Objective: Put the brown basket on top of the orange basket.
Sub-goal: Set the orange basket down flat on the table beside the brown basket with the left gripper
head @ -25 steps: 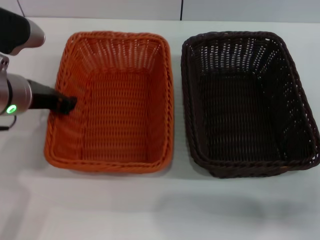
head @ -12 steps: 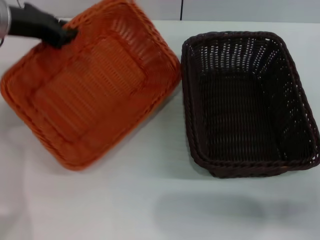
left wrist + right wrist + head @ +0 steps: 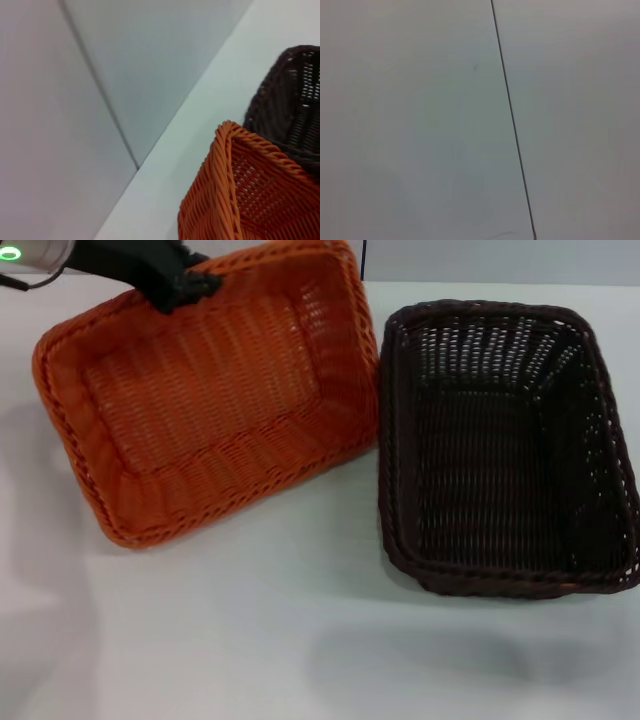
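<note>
- Head view: the left gripper (image 3: 185,287) is clenched on the far rim of the orange basket (image 3: 215,400), holding it lifted and tilted so that its opening faces the camera. Its right-hand corner sits just beside, perhaps touching, the rim of the brown basket (image 3: 505,450).
- Head view: the brown basket rests flat on the white table (image 3: 300,640), to the right, with nothing gripping it. The right arm does not appear here.
- Left wrist view: 1 corner of the orange basket's braided rim (image 3: 227,132) fills the foreground, with the brown basket (image 3: 290,100) close behind it. The arm's own fingers are outside this picture, and whether the 2 baskets touch is hard to tell from this angle.
- Right wrist view: only a plain pale wall (image 3: 420,125) with 1 thin seam shows, so the right gripper looks parked away from the work.
- Judgement: the orange basket is the one in hand, though the task asks for the brown 1 to go on top. The stacking itself is not yet done.
- Judgement: the next move calls for the 2 rectangles to be lined up squarely, so one nests cleanly in the other without catching rims.
</note>
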Robot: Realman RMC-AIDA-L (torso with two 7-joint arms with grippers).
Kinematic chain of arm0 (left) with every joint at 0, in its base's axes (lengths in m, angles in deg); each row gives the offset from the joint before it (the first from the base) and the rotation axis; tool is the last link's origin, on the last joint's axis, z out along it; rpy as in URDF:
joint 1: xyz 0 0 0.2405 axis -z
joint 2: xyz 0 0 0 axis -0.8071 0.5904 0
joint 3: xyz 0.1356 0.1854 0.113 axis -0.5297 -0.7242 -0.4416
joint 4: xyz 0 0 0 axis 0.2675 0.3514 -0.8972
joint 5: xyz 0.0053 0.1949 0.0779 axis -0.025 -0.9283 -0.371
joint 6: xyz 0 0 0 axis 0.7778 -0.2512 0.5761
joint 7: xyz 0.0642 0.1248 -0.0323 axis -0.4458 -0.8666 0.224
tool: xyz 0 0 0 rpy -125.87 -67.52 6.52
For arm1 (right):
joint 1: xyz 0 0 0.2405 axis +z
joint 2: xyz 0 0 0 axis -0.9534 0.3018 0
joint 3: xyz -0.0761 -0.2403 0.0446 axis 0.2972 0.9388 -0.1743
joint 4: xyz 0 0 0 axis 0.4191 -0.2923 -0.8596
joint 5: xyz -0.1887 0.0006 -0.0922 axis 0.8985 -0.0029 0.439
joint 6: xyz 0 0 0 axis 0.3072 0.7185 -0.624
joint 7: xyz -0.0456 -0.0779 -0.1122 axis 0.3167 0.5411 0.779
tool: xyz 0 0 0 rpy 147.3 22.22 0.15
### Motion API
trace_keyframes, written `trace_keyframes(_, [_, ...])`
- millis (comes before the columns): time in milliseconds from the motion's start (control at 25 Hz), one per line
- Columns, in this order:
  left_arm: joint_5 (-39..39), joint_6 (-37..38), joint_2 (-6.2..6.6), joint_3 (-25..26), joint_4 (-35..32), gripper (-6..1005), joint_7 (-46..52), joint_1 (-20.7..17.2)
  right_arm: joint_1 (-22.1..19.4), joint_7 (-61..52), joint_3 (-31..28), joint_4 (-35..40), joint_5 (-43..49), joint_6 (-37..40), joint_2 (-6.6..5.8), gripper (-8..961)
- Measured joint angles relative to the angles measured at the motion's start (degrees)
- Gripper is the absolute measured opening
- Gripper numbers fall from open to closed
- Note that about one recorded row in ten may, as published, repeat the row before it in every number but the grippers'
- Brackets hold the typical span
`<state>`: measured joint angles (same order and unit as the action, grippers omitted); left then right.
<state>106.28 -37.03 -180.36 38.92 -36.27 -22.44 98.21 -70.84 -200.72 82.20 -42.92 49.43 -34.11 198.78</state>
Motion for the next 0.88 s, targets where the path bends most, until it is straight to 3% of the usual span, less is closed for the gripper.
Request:
trace_keyframes(440, [0.2,-2.5,-0.52,1.3,0.7,222,-11.7,3.5,-0.1,0.1,0.1,0.0,0.6,0.0,0.0,820])
trace_keyframes(880, [-0.8,1.9,-1.17,0.9,8.3,249,-17.6,8.0,0.2,0.2,0.1,0.0,1.4,0.1,0.0,820])
